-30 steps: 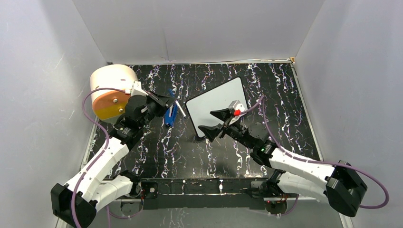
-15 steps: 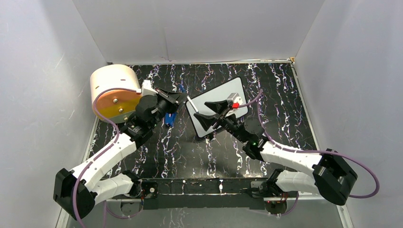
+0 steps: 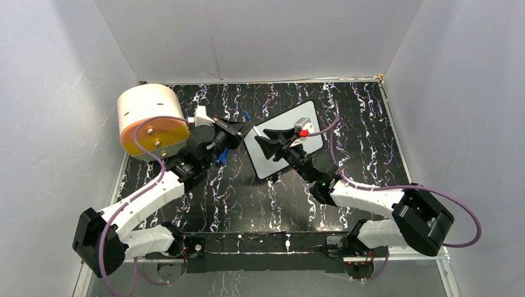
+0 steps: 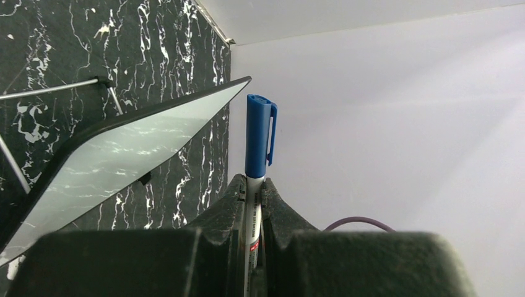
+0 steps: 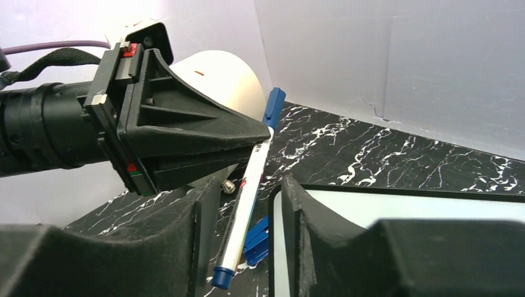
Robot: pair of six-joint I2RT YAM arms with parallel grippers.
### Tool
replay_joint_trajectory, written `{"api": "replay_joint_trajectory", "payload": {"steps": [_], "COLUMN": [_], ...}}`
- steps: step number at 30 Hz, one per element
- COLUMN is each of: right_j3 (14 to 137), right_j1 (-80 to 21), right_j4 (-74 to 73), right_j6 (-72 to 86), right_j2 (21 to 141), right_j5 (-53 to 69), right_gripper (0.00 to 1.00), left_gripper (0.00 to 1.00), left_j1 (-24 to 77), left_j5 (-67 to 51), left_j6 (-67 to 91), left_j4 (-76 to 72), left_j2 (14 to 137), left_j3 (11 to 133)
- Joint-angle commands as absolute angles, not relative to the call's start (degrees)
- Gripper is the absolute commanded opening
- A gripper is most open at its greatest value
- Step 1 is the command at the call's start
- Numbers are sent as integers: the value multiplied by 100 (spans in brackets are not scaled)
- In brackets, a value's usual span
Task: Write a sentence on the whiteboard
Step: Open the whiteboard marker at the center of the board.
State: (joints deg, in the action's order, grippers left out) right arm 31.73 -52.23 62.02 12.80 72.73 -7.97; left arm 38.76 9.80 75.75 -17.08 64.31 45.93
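Whiteboard (image 3: 263,167) lies blank on the bench (image 3: 371,124), just beside the marker (image 4: 258,136). Left tool (image 4: 252,189) is clamped on the marker's barrel, cap on. Right tool (image 5: 247,184), half-open, straddles the marker's tail without touching. Likely step: handover or uncapping. The next move calls for a square grip on the tail.

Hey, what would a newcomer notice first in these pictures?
Mid-table, a blue-capped marker is shared: the left arm's jaws clamp it near the cap, and the right arm's jaws stand open around its other end. A blank whiteboard sits right beside them, and a cream drum with an orange face sits in the far left corner.
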Motion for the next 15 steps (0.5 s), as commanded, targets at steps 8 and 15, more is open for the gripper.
{"api": "replay_joint_trajectory", "payload": {"steps": [8,15], "right_j3": [3472,3429], "right_j1": [-5247,-5253], "right_j4": [6759,6765], "right_j6": [1088,1099], "right_j2": [7483,7467], "right_j5": [-1051,-1004], "right_gripper": [33,10], "left_gripper": [0,0], "left_j1": [4029,4060], "left_j5": [1192,1129], "left_j6": [7770,7833], "left_j4": [-2052,-2052], "left_j2": [6413,6449], "left_j3": [4631,4552]}}
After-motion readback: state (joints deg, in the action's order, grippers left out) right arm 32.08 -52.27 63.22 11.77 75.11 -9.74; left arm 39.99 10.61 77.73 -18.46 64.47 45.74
